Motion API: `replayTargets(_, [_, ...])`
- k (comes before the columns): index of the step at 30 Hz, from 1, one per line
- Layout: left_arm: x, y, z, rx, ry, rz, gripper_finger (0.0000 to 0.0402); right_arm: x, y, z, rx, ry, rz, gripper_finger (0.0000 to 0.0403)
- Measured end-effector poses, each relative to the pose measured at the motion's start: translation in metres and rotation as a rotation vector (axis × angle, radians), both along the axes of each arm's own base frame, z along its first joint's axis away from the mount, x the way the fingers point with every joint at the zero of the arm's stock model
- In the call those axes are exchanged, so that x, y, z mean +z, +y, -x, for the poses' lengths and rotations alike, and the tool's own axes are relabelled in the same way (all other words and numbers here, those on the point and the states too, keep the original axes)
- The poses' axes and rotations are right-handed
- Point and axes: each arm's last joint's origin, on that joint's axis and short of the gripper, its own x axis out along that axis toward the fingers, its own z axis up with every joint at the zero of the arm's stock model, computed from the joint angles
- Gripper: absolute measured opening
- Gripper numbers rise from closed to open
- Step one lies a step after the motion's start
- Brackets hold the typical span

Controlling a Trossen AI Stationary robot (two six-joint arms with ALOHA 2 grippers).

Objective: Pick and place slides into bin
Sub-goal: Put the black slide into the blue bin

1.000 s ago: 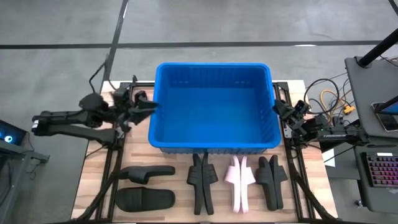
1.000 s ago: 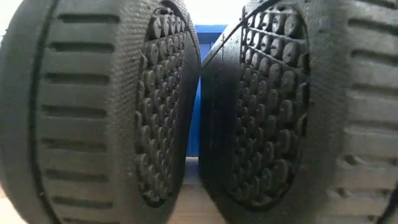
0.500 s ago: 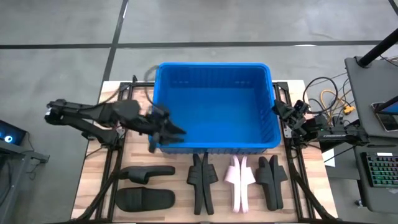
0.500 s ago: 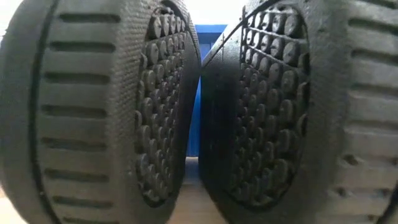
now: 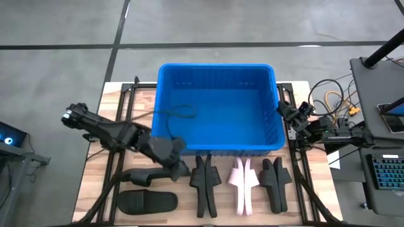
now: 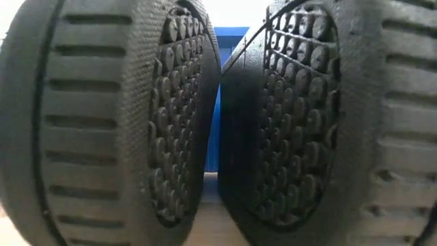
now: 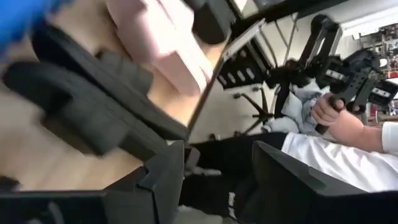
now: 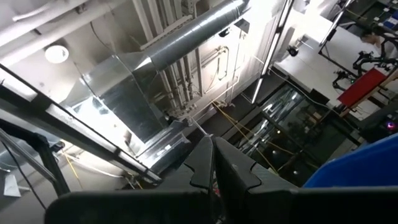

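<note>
We see the left gripper (image 5: 181, 169) at the bin's (image 5: 218, 148) 7 o'clock, fingers parted, empty, above black slides (image 5: 205, 183); right gripper (image 5: 282, 108) closed.

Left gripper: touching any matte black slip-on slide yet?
No. In the high view the left gripper overlaps the matte black slide; but it is still well above it.
</note>
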Motion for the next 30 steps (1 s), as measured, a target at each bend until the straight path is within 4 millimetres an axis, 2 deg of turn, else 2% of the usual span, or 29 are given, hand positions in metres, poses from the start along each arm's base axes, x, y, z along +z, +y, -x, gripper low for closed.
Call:
replayTargets(7, [-0.011,-0.033,-0.002,0.025,0.115,0.119,0.0176,-0.006,0.0,-0.005,0.001,0.082,-0.001,0.0009])
replayTargets(12, [-0.026,-0.049,0.008,0.062,0.28,0.132,0.0176,-0.008,0.0,-0.006,0.002,0.114,0.008,0.0009])
replayTargets(21, [-0.048,-0.056,0.03,0.145,0.565,0.041,0.0176,-0.008,0.0,-0.006,0.001,0.117,0.007,0.0009])
replayTargets(30, [-0.075,-0.066,0.034,0.298,0.78,-0.026,0.0176,-0.009,0.0,-0.007,-0.027,0.146,0.047,0.0009])
